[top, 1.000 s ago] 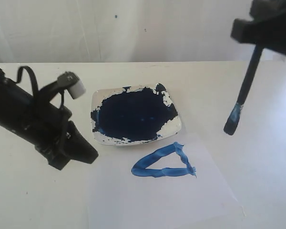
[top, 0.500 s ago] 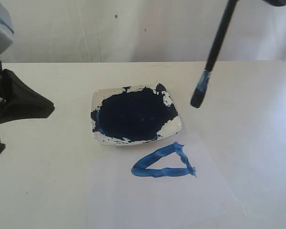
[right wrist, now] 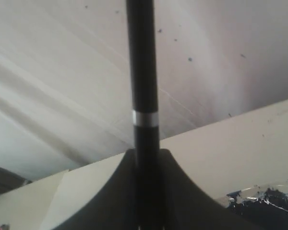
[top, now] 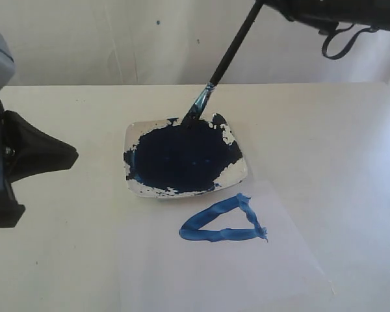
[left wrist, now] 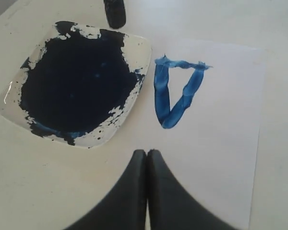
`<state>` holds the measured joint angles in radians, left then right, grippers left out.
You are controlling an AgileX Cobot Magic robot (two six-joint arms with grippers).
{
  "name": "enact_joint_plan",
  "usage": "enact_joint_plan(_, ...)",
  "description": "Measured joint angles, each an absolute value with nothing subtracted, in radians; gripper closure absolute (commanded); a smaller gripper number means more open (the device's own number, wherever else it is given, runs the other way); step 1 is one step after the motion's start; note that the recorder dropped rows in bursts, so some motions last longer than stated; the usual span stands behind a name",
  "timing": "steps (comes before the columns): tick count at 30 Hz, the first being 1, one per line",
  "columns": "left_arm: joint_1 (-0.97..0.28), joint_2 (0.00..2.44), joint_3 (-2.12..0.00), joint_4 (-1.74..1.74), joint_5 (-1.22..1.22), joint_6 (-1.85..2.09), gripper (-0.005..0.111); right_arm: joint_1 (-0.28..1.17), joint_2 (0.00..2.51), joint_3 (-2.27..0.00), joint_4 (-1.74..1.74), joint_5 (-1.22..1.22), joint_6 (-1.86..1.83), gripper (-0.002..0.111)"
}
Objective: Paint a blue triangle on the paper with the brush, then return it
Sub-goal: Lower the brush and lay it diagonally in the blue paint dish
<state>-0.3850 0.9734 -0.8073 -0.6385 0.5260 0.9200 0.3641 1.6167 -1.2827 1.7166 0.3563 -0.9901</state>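
Blue triangle lies painted on the paper by the table's near edge, just beside the dish. The right gripper pinches the brush, which is tilted with its tip in the air above the table. The left gripper hangs by the left edge, fingers pressed together and empty.

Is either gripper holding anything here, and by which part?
The right gripper holds the brush high on its black handle, far from the bristles. The left gripper is shut and empty.
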Motion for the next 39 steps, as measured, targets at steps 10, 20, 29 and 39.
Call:
enact_joint_plan(10, -0.385, 0.973, -0.798, -0.820, 0.488, 0.920, 0.107, 0.354, 1.901, -1.365, 1.745, 0.359, -0.718, 0.108)
enact_joint_plan(20, -0.385, 0.973, -0.798, -0.840, 0.485, 0.918, 0.107, 0.354, 2.007, -1.435, 1.745, 0.357, -0.628, 0.108)
enact_joint_plan(29, -0.385, 0.973, -0.798, -0.840, 0.487, 0.918, 0.107, 0.354, 2.042, -1.443, 1.746, 0.355, -0.624, 0.108)
enact_joint_plan(39, -0.385, 0.973, -0.798, -0.841, 0.487, 0.918, 0.107, 0.354, 2.107, -1.443, 1.746, 0.357, -0.579, 0.108)
